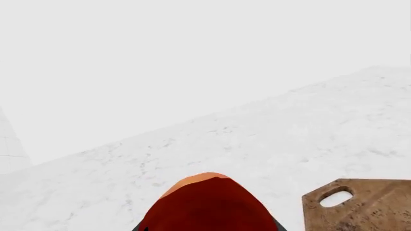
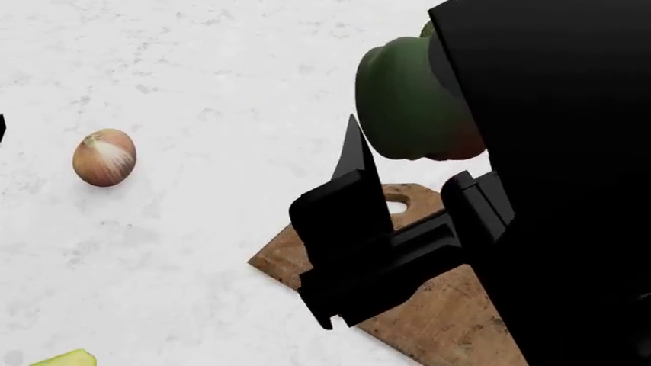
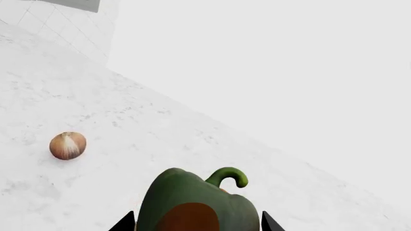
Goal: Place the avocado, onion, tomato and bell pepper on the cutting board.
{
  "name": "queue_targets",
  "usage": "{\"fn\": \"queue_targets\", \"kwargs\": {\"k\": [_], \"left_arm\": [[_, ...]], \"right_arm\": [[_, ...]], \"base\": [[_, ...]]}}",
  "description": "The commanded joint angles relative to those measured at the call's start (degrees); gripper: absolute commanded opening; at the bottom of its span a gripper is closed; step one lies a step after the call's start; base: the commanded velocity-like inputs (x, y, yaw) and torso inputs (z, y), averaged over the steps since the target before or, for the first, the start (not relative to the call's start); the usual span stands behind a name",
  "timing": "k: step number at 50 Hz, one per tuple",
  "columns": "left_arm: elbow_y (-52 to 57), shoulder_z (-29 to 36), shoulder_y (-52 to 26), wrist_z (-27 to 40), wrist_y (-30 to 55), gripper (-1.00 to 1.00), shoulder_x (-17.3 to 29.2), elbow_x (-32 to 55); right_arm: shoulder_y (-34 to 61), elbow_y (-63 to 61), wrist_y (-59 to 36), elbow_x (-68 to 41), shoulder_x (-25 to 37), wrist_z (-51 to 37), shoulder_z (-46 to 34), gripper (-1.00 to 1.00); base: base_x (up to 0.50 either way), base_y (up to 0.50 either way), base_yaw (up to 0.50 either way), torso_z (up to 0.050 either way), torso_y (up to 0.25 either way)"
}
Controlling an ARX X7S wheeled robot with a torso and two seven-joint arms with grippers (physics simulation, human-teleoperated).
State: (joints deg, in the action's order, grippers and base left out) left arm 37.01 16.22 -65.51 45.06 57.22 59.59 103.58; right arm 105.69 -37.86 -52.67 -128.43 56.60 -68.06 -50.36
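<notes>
The right hand (image 3: 192, 226) grips the bell pepper (image 3: 196, 204), green with a reddish patch and curled stem, its fingers showing either side of it. From the head view the pepper (image 2: 412, 103) hangs above the far end of the cutting board (image 2: 447, 313), which lies on the white marbled desk (image 2: 203, 69). The left hand (image 1: 209, 228) holds the tomato (image 1: 209, 207), off to the left, well away from the board. The onion (image 2: 104, 157) sits alone, well apart. A yellow-green sliver (image 2: 66, 358) shows at the near edge; what it is, I cannot tell.
</notes>
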Motion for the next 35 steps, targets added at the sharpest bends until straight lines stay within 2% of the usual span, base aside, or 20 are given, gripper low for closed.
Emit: {"fn": "queue_targets", "kwargs": {"k": [1, 21, 35], "left_arm": [[-0.71, 0.53, -0.87, 0.23, -0.12, -1.00, -0.51, 0.01], [-0.60, 0.52, 0.76, -1.59, -0.62, -1.00, -0.97, -2.71], [-0.39, -0.19, 1.31, -1.86, -1.29, -1.00, -0.20, -2.58]], "right_arm": [[2.16, 4.99, -5.54, 0.01, -0.38, 2.57, -1.22, -1.00], [0.41, 14.07, -15.79, 1.07, 1.76, 9.18, -6.08, -1.00], [-5.99, 16.86, -15.70, 9.99, 6.21, 16.89, -4.76, -1.00]], "base": [[0.00, 0.00, 0.00, 0.000, 0.000], [0.00, 0.00, 0.00, 0.000, 0.000], [0.00, 0.00, 0.00, 0.000, 0.000]]}}
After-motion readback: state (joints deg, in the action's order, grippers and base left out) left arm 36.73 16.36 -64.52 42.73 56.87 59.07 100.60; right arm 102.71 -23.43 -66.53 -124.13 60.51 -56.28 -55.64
